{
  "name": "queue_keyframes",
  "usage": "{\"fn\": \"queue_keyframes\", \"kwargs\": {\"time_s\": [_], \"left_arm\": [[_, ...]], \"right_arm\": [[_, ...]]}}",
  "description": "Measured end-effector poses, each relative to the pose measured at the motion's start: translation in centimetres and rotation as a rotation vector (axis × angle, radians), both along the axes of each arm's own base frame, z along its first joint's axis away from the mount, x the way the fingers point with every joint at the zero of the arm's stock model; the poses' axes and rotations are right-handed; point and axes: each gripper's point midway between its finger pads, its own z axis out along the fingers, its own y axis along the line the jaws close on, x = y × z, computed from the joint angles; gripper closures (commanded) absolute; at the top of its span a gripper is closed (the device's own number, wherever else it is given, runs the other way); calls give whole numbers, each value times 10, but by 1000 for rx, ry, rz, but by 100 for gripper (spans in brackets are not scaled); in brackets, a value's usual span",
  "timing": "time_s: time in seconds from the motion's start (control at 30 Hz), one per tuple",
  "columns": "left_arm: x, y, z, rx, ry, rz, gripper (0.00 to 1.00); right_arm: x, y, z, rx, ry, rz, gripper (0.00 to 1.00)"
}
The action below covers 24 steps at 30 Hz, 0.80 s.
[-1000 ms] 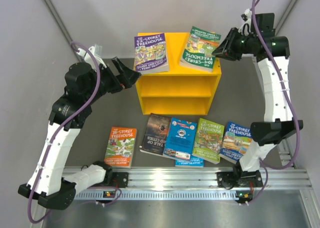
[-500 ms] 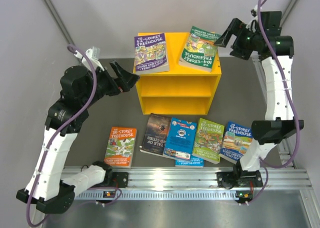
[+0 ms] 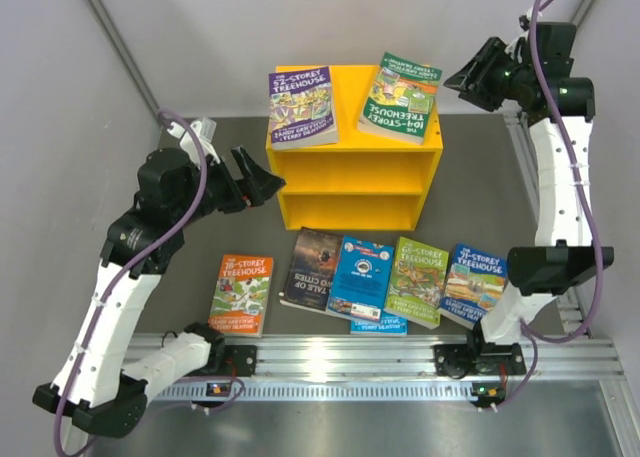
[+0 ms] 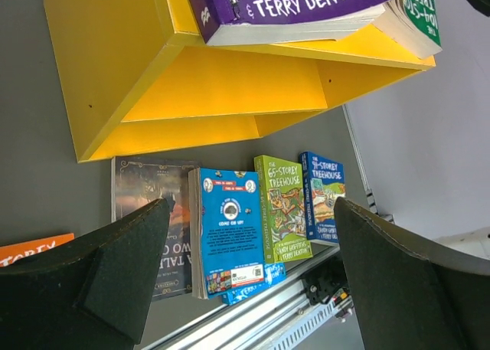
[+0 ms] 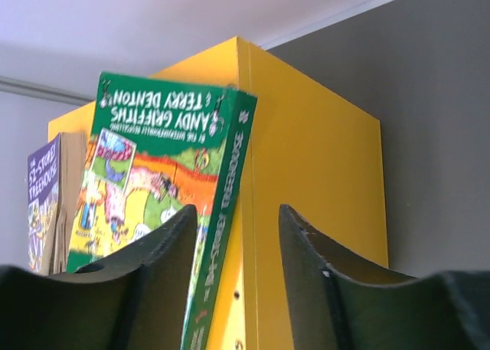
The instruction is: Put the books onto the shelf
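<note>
Books (image 3: 392,277) are pictured in a row on the desk (image 3: 475,187) before the yellow shelf (image 3: 352,97), two more (image 3: 302,105) laid on its top — the purple one, lengthwise toward the arm bases, lies nearest the left fingers (image 4: 99,281), on their far-edge side — these are spread empty, like the right fingers (image 5: 153,273).

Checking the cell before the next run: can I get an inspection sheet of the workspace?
Surface: dark grey table, no spills seen.
Job's things: yellow shelf, no book seen in either compartment; purple book and green book lie flat on its top; six more books lie on the table in front.
Clutter: nothing seen.
Grippers: left gripper and right gripper open, nothing held.
Cables: purple cables run along both arms, clear of the books.
Surroundings: grey walls; aluminium rail at the near edge.
</note>
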Motion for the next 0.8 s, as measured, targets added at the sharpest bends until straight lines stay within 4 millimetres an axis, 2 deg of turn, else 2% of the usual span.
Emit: {"fn": "queue_keyframes", "kwargs": {"time_s": [0.1,0.23,0.4,0.8], "left_arm": [[-5,2,1,0,1,2,7],[-12,7,5,-8,-13,13,7],[-22,13,12,-18,-34,28,7],[-21,17,3,5,-6,52,7]], "right_arm": [[18,1,-10,24,13,-11,57],[43,2,-34,49,57,-28,60],[62,7,-50,74,84,-40,60],[78,11,-31,111,6,-62,59]]}}
